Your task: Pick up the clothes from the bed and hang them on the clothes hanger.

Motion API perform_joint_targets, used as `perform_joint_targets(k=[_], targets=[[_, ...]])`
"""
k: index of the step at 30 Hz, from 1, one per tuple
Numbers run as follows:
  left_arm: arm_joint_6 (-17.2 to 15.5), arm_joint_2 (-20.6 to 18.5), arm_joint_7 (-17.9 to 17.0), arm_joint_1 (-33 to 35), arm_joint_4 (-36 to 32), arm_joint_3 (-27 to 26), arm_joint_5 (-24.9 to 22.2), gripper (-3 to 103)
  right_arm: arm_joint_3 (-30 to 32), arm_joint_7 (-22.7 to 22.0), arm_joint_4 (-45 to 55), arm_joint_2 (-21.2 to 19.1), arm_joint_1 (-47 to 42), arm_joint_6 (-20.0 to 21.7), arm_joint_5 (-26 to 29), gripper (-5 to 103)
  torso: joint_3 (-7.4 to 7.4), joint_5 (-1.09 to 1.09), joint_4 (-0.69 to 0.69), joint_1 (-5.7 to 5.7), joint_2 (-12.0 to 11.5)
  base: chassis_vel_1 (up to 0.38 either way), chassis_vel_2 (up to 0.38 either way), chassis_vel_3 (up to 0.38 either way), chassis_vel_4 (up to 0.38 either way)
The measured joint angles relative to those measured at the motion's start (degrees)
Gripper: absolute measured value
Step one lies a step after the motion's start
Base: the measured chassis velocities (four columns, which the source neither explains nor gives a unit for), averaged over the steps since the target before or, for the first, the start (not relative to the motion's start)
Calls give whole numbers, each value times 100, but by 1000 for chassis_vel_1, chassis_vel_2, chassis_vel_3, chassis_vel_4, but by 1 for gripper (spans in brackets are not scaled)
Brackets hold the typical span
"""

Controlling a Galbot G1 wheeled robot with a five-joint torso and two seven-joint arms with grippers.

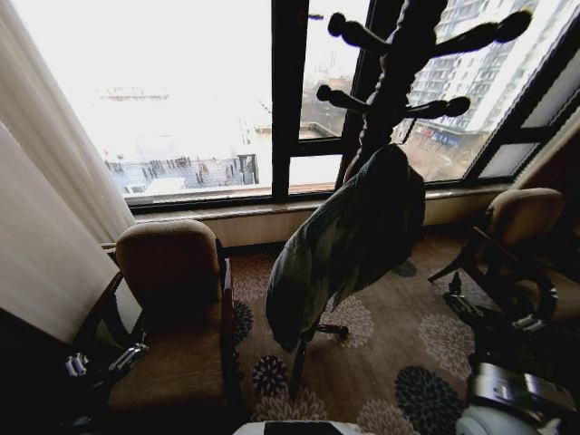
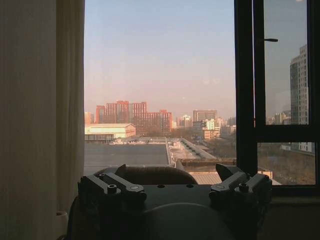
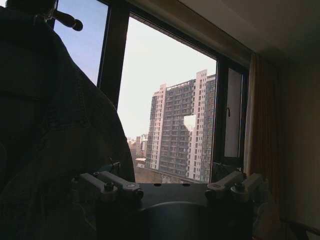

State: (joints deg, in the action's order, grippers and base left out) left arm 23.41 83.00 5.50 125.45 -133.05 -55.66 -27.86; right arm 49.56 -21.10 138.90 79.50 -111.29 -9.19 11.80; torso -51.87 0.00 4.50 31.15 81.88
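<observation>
Bright daylight pours through a large dark-framed window [image 1: 288, 100] across the far side of the room, with city buildings beyond it and a patterned carpet [image 1: 390, 335] with dark and pale flower shapes covering the floor. A pale curtain [image 1: 41, 208] hangs down the left side.

Near the middle stands a dark coat stand [image 1: 399, 63] with knobbed pegs reaching out left and right. The clothes [image 1: 349, 240], a faded denim jacket, hang from it and drape down toward the carpet, tilted to the lower left. What holds the jacket at the top cannot be made out. In the right wrist view the jacket is a dark mass just beside that arm.

A tan armchair [image 1: 172, 290] sits at the left, close to the curtain, and a second tan chair [image 1: 521, 222] stands at the right by the window sill.

The left gripper [image 2: 175, 181] is low at the near left beside the armchair, facing the window; its jaws are spread apart and hold nothing. The right gripper [image 3: 170, 181] is low at the near right, next to the hanging jacket, jaws likewise spread and empty.
</observation>
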Motion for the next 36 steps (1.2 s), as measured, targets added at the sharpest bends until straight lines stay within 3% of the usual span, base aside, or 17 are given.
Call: perform_joint_targets(k=[6,16,23,36], targets=[[0,0,0,0,0,0,0,100,-310,417,-52,-129,3,-123,-94,100,0,0,0,0,0,0,0,0,0],[0,0,0,0,0,0,0,100,-789,696,5,-216,-15,-269,-264,100,0,0,0,0,0,0,0,0,0],[0,0,0,0,0,0,0,100,-989,1195,264,-368,-382,-296,158,100,0,0,0,0,0,0,0,0,0],[0,0,0,0,0,0,0,100,-921,1467,320,-411,-1009,-588,-33,100,0,0,0,0,0,0,0,0,0]])
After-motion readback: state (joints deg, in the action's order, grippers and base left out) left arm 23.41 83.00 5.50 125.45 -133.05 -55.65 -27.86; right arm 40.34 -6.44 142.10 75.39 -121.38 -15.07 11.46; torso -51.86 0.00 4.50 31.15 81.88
